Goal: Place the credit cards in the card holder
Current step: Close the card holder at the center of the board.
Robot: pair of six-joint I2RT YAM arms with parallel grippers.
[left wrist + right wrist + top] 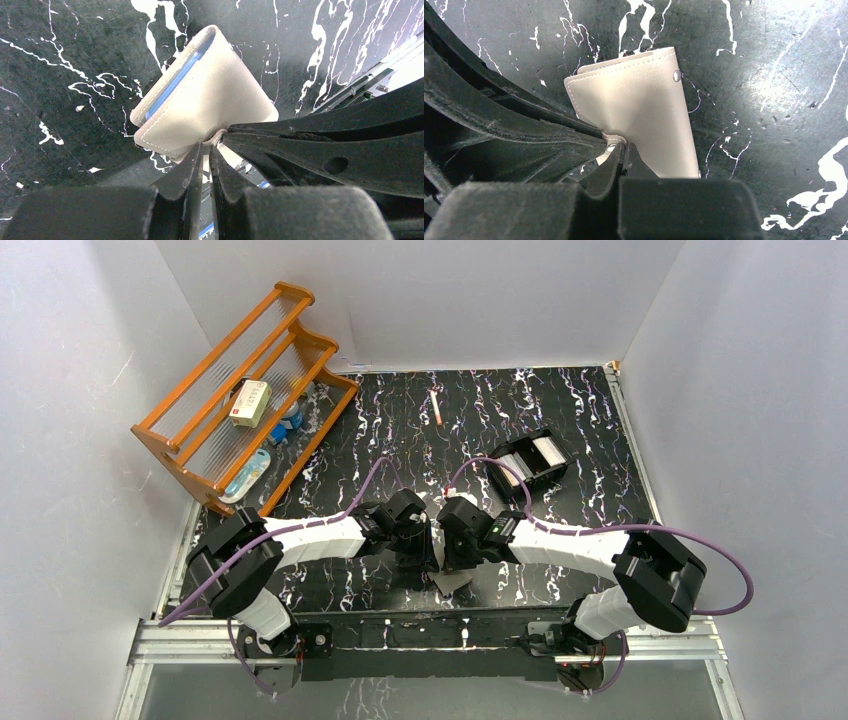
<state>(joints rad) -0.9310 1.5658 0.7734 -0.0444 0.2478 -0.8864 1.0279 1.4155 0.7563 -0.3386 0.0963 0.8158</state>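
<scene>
Card holder, folded, sits at the near middle of the tabletop. Left gripper and right gripper meet at its edge, both jaws pinching it. Cards lie in tray, well apart.

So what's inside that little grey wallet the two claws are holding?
Only a blue strip shows in the gap between the card holder's flaps. The pockets, and whatever is in them, are hidden because the flaps lie nearly shut.

Bright, even light — table glare, near foreground blurred.
</scene>
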